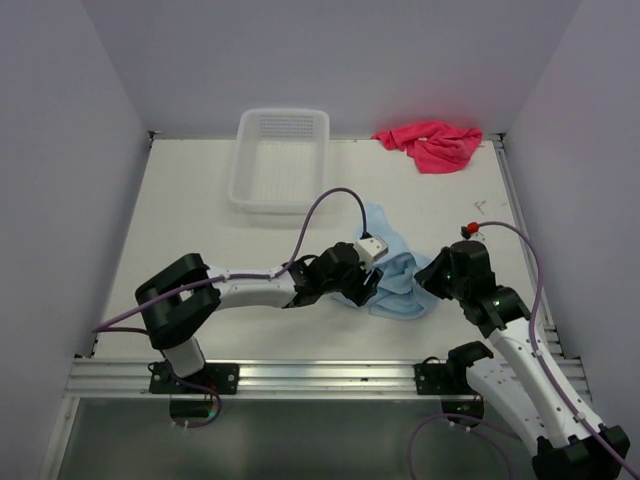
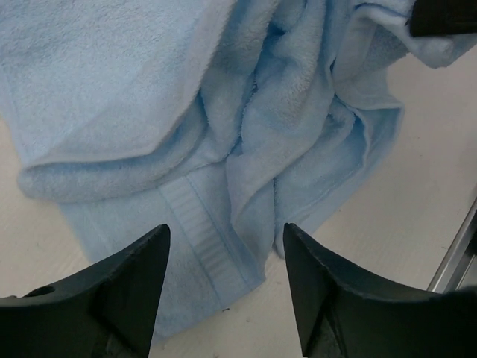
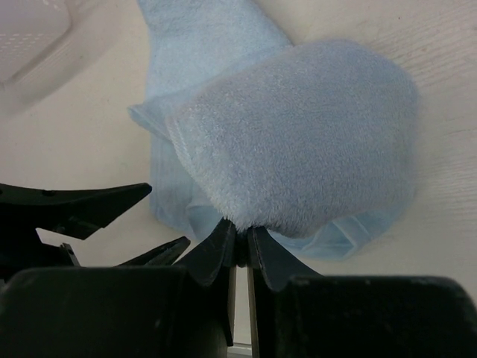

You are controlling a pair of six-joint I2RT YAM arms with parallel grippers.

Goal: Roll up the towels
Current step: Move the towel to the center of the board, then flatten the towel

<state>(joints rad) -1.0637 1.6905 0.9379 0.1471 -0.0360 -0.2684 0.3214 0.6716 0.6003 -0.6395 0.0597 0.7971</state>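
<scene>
The light blue towel [image 1: 402, 290] lies bunched and partly folded at the table's middle front, between both grippers. My left gripper [image 1: 368, 285] is at its left side. In the left wrist view the left gripper [image 2: 226, 242] stands open, with the striped hem corner of the blue towel [image 2: 209, 239] lying on the table between the fingers [image 2: 138, 280], not pinched. My right gripper [image 3: 242, 233] is shut on a raised fold of the blue towel [image 3: 298, 142], which bulges over the fingertips. The pink-red towel [image 1: 432, 143] lies crumpled at the back right, far from both grippers.
A white mesh basket [image 1: 280, 160] stands at the back, left of centre, and shows in the right wrist view's corner [image 3: 30, 30]. A small red cable connector sits on the right arm. Walls close three sides; a metal rail [image 1: 320, 375] runs along the front edge.
</scene>
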